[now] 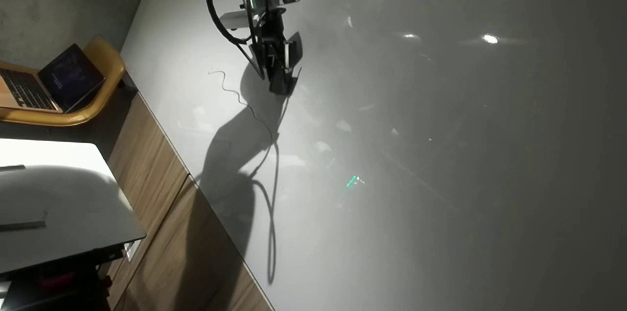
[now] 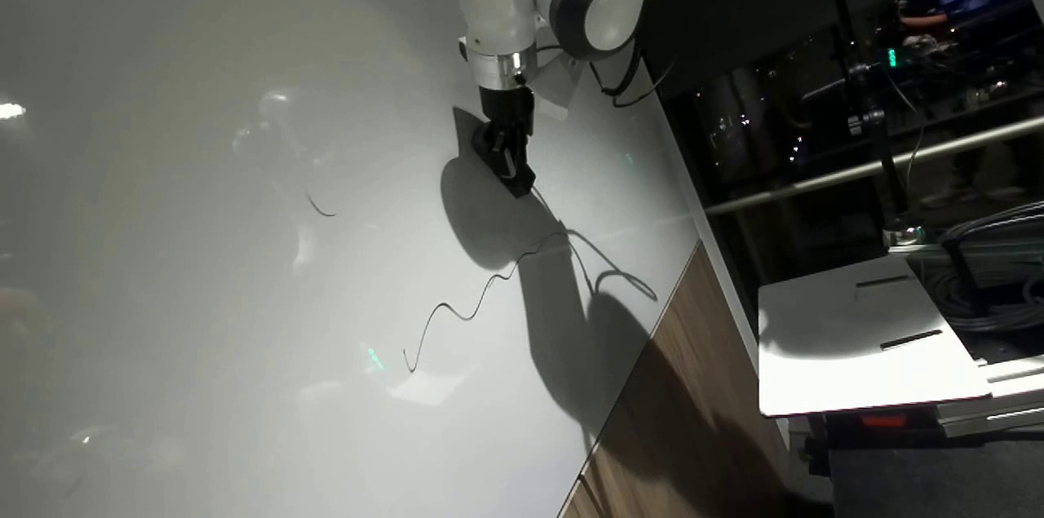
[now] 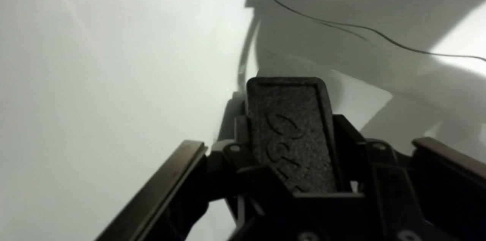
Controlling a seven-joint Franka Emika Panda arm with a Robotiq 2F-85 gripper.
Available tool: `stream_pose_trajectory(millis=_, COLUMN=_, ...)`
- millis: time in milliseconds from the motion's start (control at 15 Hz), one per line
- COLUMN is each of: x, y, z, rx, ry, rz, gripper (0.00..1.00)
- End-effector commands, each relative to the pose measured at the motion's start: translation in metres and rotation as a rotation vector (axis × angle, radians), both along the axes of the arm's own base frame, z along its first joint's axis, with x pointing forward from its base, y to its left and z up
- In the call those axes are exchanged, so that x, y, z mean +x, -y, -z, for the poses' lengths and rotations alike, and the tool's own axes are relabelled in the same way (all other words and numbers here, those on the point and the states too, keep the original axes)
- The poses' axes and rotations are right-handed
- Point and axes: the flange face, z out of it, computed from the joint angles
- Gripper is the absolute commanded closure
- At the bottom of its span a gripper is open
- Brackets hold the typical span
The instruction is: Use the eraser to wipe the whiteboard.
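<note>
The eraser (image 3: 290, 119) is a dark grey oblong block with engraved marks in the wrist view. My gripper (image 3: 292, 146) is shut on it, one finger along each long side. The eraser also shows in both exterior views (image 1: 280, 86) (image 2: 520, 182), held by the gripper (image 1: 279, 54) (image 2: 504, 144) near the whiteboard (image 1: 441, 232) (image 2: 204, 273). I cannot tell whether it touches the board. A thin wavy dark pen line (image 2: 466, 317) runs below the eraser, partly in the arm's shadow; it also shows in the wrist view (image 3: 349, 25). A short dark mark (image 2: 320, 208) lies apart from it.
A small white tabletop (image 1: 73, 247) (image 2: 864, 322) with dark bars stands beside the board's lower edge. Wood panels (image 1: 161, 213) border the board. A laptop (image 1: 71, 81) rests on a yellow chair (image 1: 105, 68). Black cables (image 1: 215, 17) hang by the arm. Lamp reflections and shadows cover the board.
</note>
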Motion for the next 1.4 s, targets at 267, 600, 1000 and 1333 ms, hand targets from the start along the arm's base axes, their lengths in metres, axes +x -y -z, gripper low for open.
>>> stream_pose_trajectory(millis=267, x=0.018, y=-0.058, z=-0.041, rx=0.009, ry=0.037, rz=-0.093, gripper=0.7)
stream_pose_trajectory(millis=600, x=0.024, y=-0.009, z=-0.033, rx=-0.027, ry=-0.002, rz=-0.042, gripper=0.7)
stream_pose_trajectory(millis=1000, x=0.015, y=0.114, z=-0.057, rx=-0.059, ry=0.012, rz=0.107, gripper=0.7)
stream_pose_trajectory(millis=1333, x=0.023, y=0.155, z=-0.066, rx=-0.054, ry=0.029, rz=0.141, gripper=0.7)
